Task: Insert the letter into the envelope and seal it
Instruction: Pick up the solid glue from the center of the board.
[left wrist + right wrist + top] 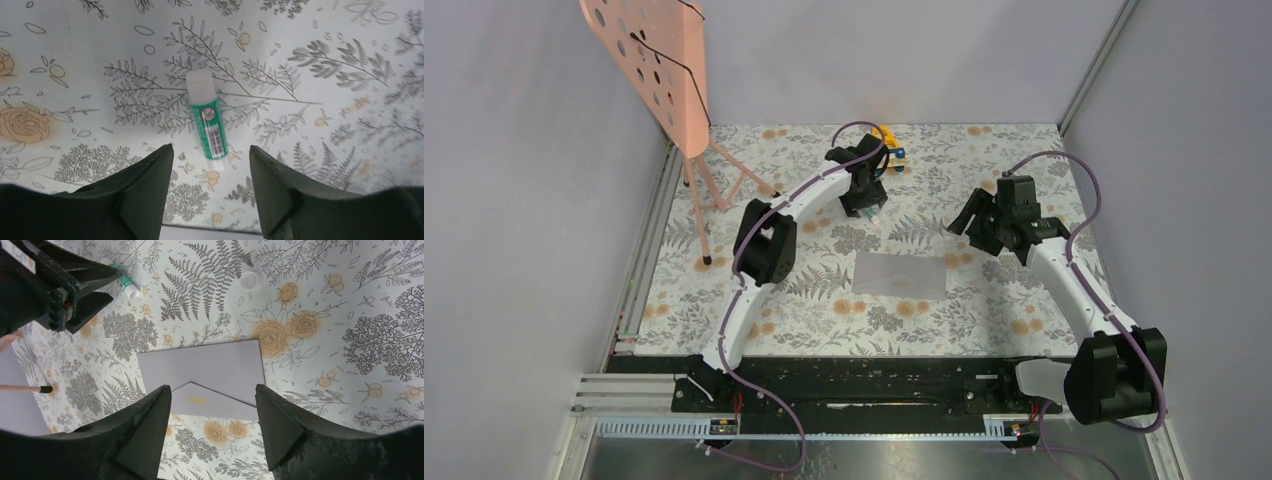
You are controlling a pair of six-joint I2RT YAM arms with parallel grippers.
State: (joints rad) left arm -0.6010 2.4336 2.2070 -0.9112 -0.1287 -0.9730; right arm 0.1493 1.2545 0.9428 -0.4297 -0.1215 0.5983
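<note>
Left gripper [210, 148] is hovering, jaws apart, over the glue stick [207, 120].
Closing squarely across its green label is looking safest.

White arms [740, 310], black joints [764, 240], purple cables [1092, 205], dark left claw [211, 149] and right claw [212, 387].

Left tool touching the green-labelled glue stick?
Apart. The left wrist view shows the green-labelled white plastic glue stick lying on the floral table cover between the open left tool's fingers, with bare cover visible on each side.
</note>
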